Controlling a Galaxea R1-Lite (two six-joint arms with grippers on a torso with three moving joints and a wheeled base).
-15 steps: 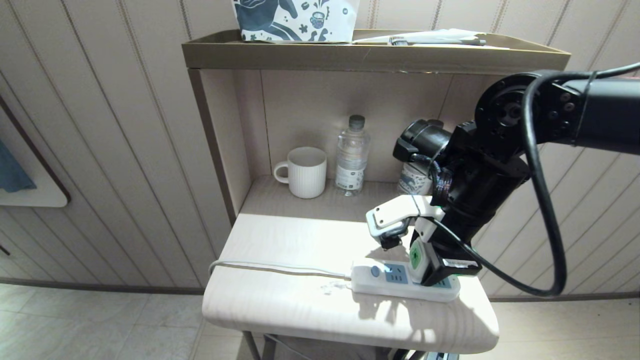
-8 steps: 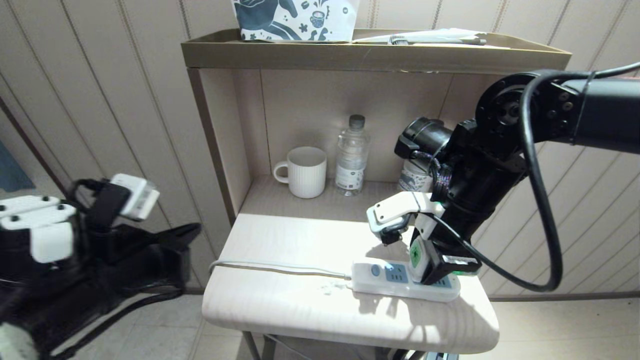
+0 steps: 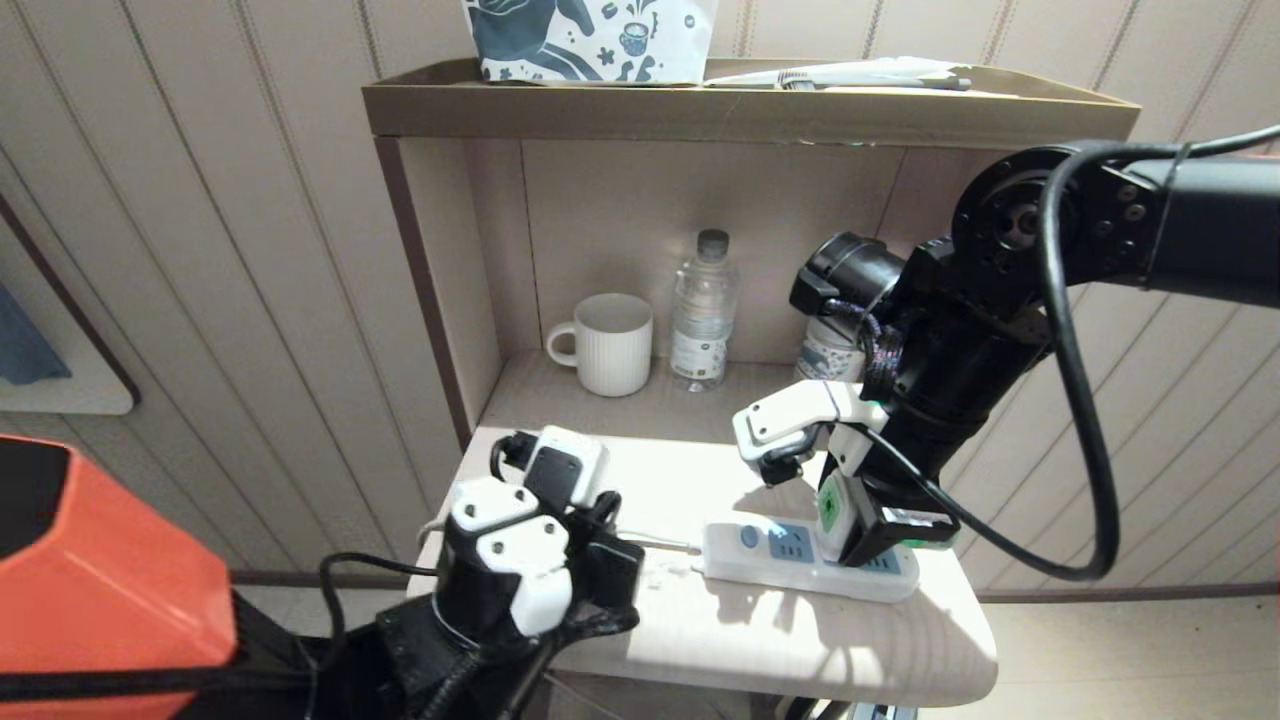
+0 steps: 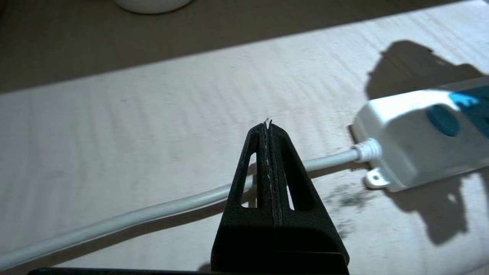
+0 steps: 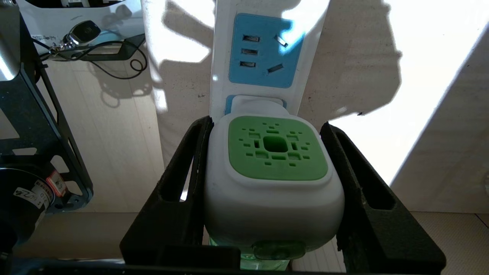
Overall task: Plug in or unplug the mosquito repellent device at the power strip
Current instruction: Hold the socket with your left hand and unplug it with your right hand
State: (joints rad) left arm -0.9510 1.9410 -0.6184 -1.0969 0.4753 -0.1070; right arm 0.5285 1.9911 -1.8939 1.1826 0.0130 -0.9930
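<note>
Item: small white plug-in mosquito repellent device point(image 5: 273, 179) with a green perforated face and a translucent green bottle at its base, seated in a socket of the long flat white power strip point(image 3: 770, 570) with blue socket panels and a round bluish button. The strip is laid along the front edge of the pale wooden table top point(image 3: 640, 640), toward its right corner, the grey-white cord point(image 4: 153, 210) being led off to the left edge. Right gripper point(image 5: 273, 198): black fingers are set against both flanks of the device, a hold judged to serve for pulling the plug straight out of the socket or pressing it home. Left gripper point(image 4: 269, 160): jaws are pressed fully together and nothing is held; it is poised over the cord just beside the strip's button end, a position judged suited to pinning the strip down so that it is not lifted with the plug. Further stock, at the back edge under the brown shelf point(image 3: 750, 110): white ribbed ceramic mug point(image 3: 610, 343), clear plastic water bottle point(image 3: 703, 315).
</note>
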